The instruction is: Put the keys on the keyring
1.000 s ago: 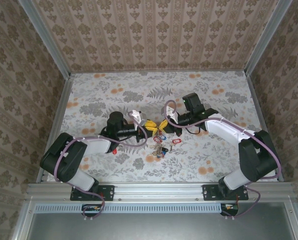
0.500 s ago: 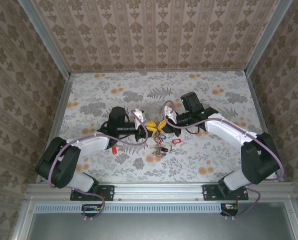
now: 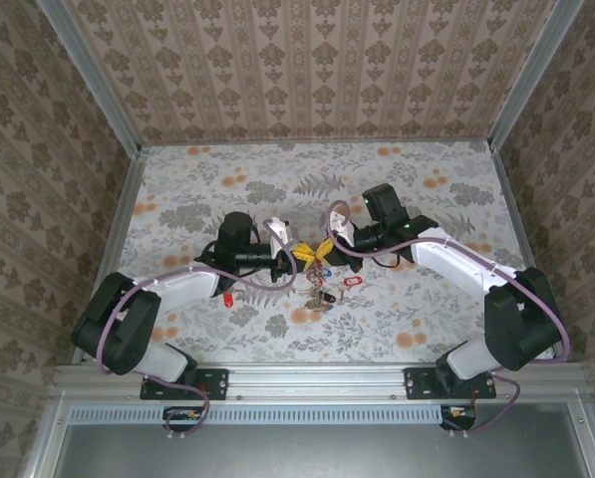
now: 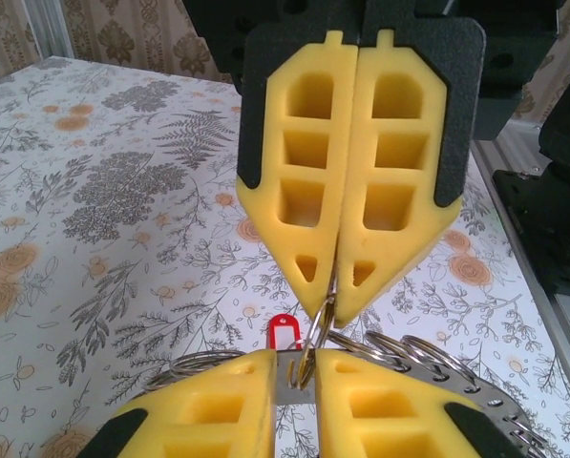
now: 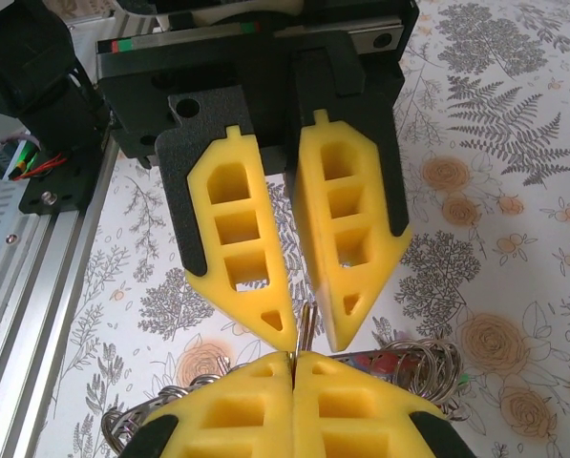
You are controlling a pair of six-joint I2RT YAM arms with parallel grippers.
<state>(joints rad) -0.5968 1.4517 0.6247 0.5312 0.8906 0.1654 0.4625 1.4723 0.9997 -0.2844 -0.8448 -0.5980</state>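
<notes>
A thin metal keyring (image 4: 320, 324) stands on edge between my two grippers above the middle of the table. My right gripper (image 5: 293, 361) is shut on the keyring (image 5: 306, 322); in the left wrist view its tips (image 4: 334, 305) pinch the ring's top. My left gripper (image 4: 294, 367) is narrowly open, its yellow fingers (image 5: 265, 310) to either side of the ring with small gaps. A flat grey metal piece shows in the gap between its fingers. The keys (image 3: 317, 291) dangle in a bunch below the grippers (image 3: 313, 251), with a red tag (image 3: 354, 282) beside them.
Several more metal rings (image 4: 437, 358) fan out to both sides under the grippers. Another red tag (image 3: 227, 297) lies on the floral table by the left forearm. Patterned walls and metal rails (image 3: 128, 219) close in the table on three sides.
My left gripper's jaws have narrowed around the keyring. The left arm has shifted slightly right toward the right gripper. The right gripper has stayed shut and barely moved.
</notes>
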